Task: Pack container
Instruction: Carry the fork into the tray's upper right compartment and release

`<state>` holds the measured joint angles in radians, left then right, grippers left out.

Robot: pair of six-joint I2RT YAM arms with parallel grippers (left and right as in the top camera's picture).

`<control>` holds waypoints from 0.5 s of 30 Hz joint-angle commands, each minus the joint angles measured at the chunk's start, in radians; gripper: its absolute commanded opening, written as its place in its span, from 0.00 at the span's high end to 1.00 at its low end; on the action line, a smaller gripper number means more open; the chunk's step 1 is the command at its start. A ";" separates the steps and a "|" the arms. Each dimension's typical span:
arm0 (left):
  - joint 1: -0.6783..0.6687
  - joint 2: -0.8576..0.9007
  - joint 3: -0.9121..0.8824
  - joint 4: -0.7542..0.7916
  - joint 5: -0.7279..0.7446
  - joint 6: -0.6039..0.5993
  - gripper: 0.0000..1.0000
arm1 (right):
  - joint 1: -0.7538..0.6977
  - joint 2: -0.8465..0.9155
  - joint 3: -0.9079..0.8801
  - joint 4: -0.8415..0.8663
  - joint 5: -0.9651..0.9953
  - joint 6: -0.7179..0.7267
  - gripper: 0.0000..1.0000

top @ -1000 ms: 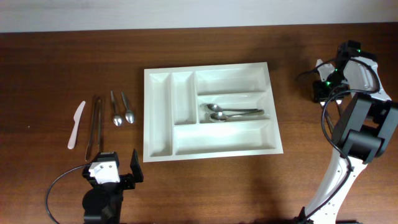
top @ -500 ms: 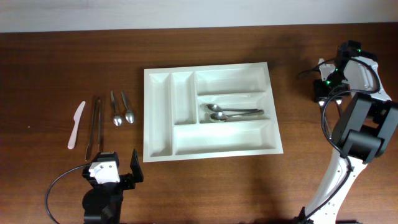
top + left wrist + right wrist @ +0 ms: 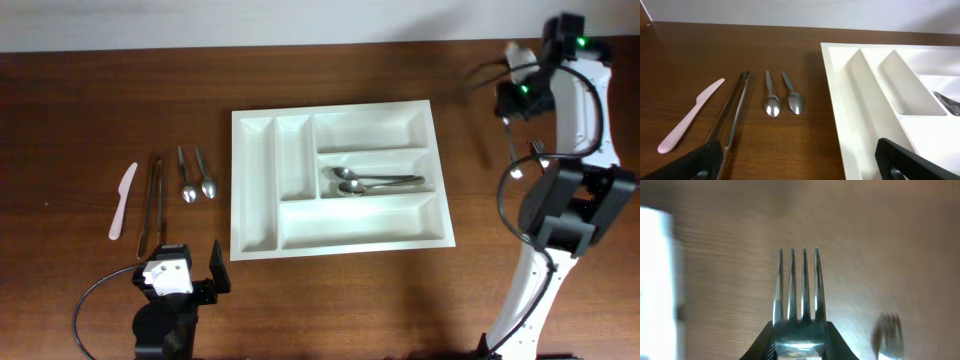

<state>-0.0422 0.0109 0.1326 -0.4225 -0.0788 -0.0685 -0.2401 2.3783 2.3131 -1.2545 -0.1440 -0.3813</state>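
Observation:
The white five-compartment container (image 3: pixel 335 108) lies mid-table and also shows in the left wrist view (image 3: pixel 840 100). Two spoons (image 3: pixel 365 183) lie in its middle long compartment. My right gripper (image 3: pixel 510 98) is to the right of the container, above the table, and is shut on a steel fork (image 3: pixel 799 295) whose tines point away from the camera. The fork hangs below the gripper in the overhead view (image 3: pixel 512 150). My left gripper (image 3: pixel 800 167) (image 3: pixel 200 280) is open and empty at the table's near edge, left of the container.
A second fork (image 3: pixel 537 149) lies on the table under the right arm, blurred in the right wrist view (image 3: pixel 888 335). Left of the container lie a pink knife (image 3: pixel 122 200), tongs (image 3: pixel 152 200) and two spoons (image 3: pixel 197 177).
My right gripper has risen and swung toward the far edge with the fork in it. The left arm has not moved.

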 commanded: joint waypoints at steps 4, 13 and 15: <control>0.007 -0.005 -0.008 0.002 0.011 0.016 0.01 | 0.140 -0.005 0.146 -0.023 -0.233 -0.245 0.96; 0.007 -0.005 -0.008 0.002 0.011 0.016 0.01 | 0.331 -0.004 0.152 -0.075 -0.350 -0.719 0.96; 0.007 -0.005 -0.008 0.002 0.011 0.016 0.01 | 0.376 -0.004 0.150 -0.081 -0.350 -0.808 0.96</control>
<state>-0.0422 0.0109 0.1326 -0.4225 -0.0788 -0.0685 0.0841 2.3783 2.4435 -1.3293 -0.4435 -0.9653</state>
